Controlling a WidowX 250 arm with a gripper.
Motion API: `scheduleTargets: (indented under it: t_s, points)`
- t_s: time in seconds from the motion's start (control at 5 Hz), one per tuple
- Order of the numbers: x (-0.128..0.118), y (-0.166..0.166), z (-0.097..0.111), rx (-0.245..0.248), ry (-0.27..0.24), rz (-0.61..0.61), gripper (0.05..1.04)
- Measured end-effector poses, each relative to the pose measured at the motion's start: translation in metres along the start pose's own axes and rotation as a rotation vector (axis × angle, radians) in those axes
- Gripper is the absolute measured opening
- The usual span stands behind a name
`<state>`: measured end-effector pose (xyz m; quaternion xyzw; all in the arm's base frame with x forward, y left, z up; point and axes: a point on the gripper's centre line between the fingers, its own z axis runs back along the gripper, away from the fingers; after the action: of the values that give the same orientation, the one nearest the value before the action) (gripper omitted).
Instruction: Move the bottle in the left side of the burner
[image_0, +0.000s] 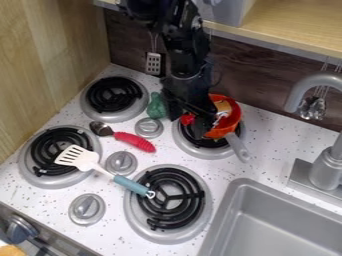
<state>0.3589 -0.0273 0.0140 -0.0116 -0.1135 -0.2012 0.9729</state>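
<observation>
Near the back edge of the counter (270, 155), my pincer (188, 122) hung over the rear right-hand burner (195, 149), close against the orange pan (234, 119). The bottle, a small red object (188, 119), showed right at it; whether I was spread, pressed together or pinching that, I could not tell. A green shape was just beside me toward the wooden side wall (50, 60), its long axis slanting to the back edge. Reaching the bottle called, I judged, for hardly any shift.
</observation>
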Motion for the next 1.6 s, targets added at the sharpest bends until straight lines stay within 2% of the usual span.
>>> scheduleTargets:
  t_s: [0.2, 0.4, 0.6, 0.8, 1.0, 1.4, 1.6]
  points:
    - [0.006, 0.011, -0.011, 0.002, 0.006, -0.051, 0.999]
    - [0.011, 0.023, -0.01, 0.037, -0.016, -0.107, 0.999]
    - [0.012, 0.031, -0.019, 0.044, -0.011, -0.147, 0.999]
    - [0.012, 0.035, -0.026, 0.051, -0.023, -0.139, 0.999]
    - [0.014, 0.038, -0.03, 0.062, -0.066, -0.115, 0.999]
    - [0.013, 0.04, -0.047, 0.024, -0.06, -0.092, 0.999]
    - [0.014, 0.041, -0.048, 0.006, -0.034, -0.081, 0.952]
